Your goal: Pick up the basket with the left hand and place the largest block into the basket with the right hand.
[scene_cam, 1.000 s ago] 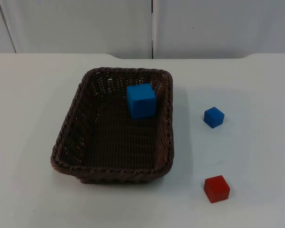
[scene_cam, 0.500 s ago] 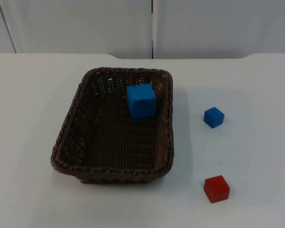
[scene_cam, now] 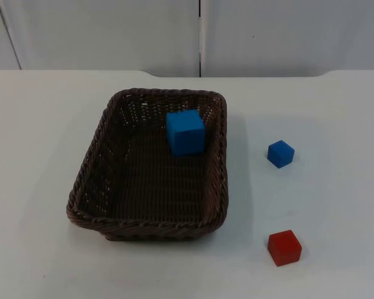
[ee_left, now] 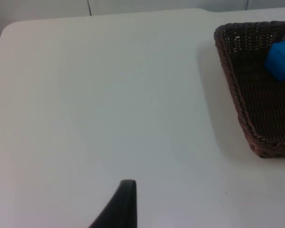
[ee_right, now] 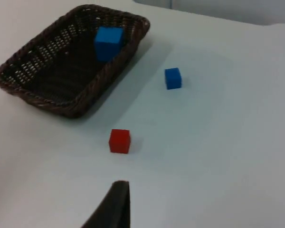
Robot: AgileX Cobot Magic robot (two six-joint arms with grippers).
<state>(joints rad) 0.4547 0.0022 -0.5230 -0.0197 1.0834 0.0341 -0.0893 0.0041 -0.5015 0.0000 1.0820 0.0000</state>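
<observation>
The basket [scene_cam: 151, 168] rests on the table [scene_cam: 43, 137] with the big blue block [scene_cam: 186, 131] in its far right corner, small blue [scene_cam: 280, 153] and red [scene_cam: 284, 247] blocks lie right of it, and finger state of both grippers cannot be told.

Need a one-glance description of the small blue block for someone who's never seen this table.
Start at the brown woven basket on the white table; two loose cubes sit on the table to its right. The small blue block is the one nearer the wall, level with the basket's middle. It is blue, unlike the red block, and smaller than the large blue block inside the basket.
</observation>
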